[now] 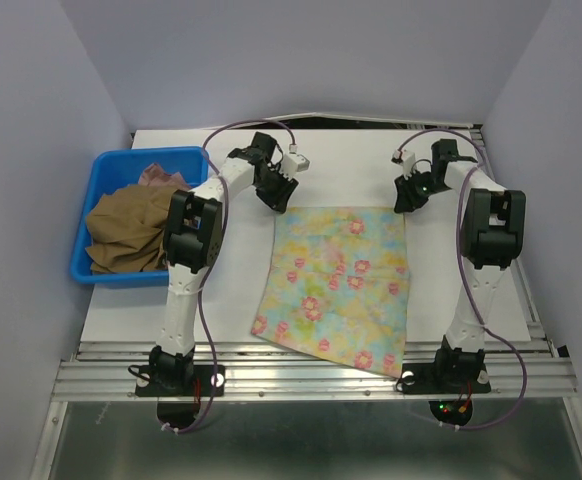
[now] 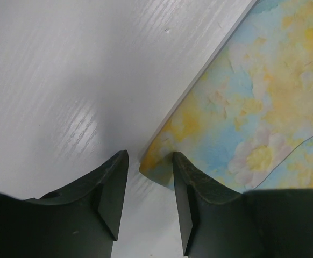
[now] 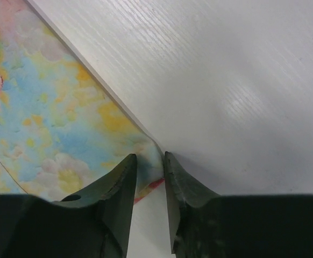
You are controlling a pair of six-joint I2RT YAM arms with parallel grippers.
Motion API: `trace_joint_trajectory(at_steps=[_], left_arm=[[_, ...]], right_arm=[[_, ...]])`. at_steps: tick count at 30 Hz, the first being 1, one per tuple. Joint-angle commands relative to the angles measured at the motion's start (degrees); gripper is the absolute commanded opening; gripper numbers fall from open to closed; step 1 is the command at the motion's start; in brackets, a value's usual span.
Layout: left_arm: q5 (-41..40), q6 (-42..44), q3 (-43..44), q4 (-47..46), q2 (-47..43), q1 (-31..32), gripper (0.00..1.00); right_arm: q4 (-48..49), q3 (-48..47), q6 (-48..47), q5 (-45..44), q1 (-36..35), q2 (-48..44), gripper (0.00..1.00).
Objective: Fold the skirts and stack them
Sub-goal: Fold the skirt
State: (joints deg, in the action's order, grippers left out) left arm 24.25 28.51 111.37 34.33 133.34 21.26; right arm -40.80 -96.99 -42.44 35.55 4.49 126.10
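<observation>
floral skirt [image 1: 336,285] spread flat, left gripper [image 2: 150,156] parted astride its far-left corner, right gripper [image 3: 150,157] likewise (narrower gap) at its far-right corner

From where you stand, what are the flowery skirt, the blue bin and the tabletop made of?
The flowery skirt looks like thin printed cloth, matte, lying flat with a soft edge. The blue bin is likely moulded plastic, with a smooth, slightly glossy rim. The tabletop is a white board with fine grain streaks and a soft sheen, probably laminate.

Spread skirt [image 1: 336,285] flat on table [image 1: 231,300], frame centre. Bin [image 1: 83,245] at left edge, holding crumpled skirt [image 1: 126,230], another skirt [image 1: 157,176] behind it. Left gripper [image 2: 150,157] at spread skirt's upper-left corner, right gripper [image 3: 150,157] at upper-right.
</observation>
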Motion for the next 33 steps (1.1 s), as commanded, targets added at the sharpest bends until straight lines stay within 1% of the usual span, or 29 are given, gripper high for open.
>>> trace_joint_trajectory(at_steps=[1,2,3,4,5,6,7,9,12,13,15,18,22,29,31,33], left_arm=[[1.4,1.1,-0.5,0.8,-0.2,-0.3,0.47],[1.2,0.9,-0.1,0.7,0.0,-0.3,0.45],[1.2,0.9,0.1,0.7,0.3,-0.3,0.42],[1.2,0.8,0.2,0.7,0.4,-0.3,0.37],[1.3,0.8,0.5,0.7,0.6,-0.3,0.35],[1.4,0.8,1.0,0.7,0.6,-0.3,0.32],[1.4,0.8,1.2,0.7,0.7,-0.3,0.27],[1.1,0.6,2.0,0.6,0.7,-0.3,0.25],[0.2,0.8,3.1,0.8,0.7,-0.3,0.17],[0.0,0.8,3.4,0.7,0.7,-0.4,0.08],[-0.3,0.7,4.3,0.7,0.4,-0.7,0.01],[-0.3,0.2,6.1,0.7,0.0,-1.4,0.00],[-2.7,-0.2,9.0,0.0,-1.1,-2.1,0.00],[-5.8,-0.1,11.1,-4.3,-6.5,-3.9,0.00],[-6.0,1.3,10.6,-4.6,-9.1,-3.9,0.00],[-5.3,2.4,8.0,-5.1,-12.7,-3.9,0.00]], right_arm=[[-1.3,-0.1,-0.7,0.0,0.3,1.4,0.28],[-1.2,-0.5,-0.4,-0.4,0.3,1.7,0.19],[-1.3,-0.8,-0.3,-0.5,0.3,1.9,0.15],[-1.2,-1.1,-0.1,-0.5,0.3,1.8,0.11],[-1.0,-1.9,0.4,-0.3,0.3,2.0,0.03],[-1.0,-2.4,0.8,-0.1,0.3,2.0,0.01],[-1.0,-3.4,1.6,0.1,0.3,2.0,0.01],[-0.4,-4.5,2.4,0.2,0.3,2.1,0.01],[0.5,-6.7,3.3,0.3,0.3,2.1,0.01],[0.6,-7.4,3.6,0.3,0.3,2.4,0.01],[0.6,-10.0,4.4,0.0,0.3,2.7,0.01],[1.0,-12.5,5.4,-0.6,0.3,2.9,0.01],[2.7,-17.2,7.8,-2.1,0.3,2.9,0.01],[4.1,-24.8,9.6,-3.6,0.3,1.7,0.01],[4.1,-25.4,9.6,-3.3,0.3,-0.1,0.01],[4.2,-23.1,8.9,-2.3,0.3,-3.7,0.01]])
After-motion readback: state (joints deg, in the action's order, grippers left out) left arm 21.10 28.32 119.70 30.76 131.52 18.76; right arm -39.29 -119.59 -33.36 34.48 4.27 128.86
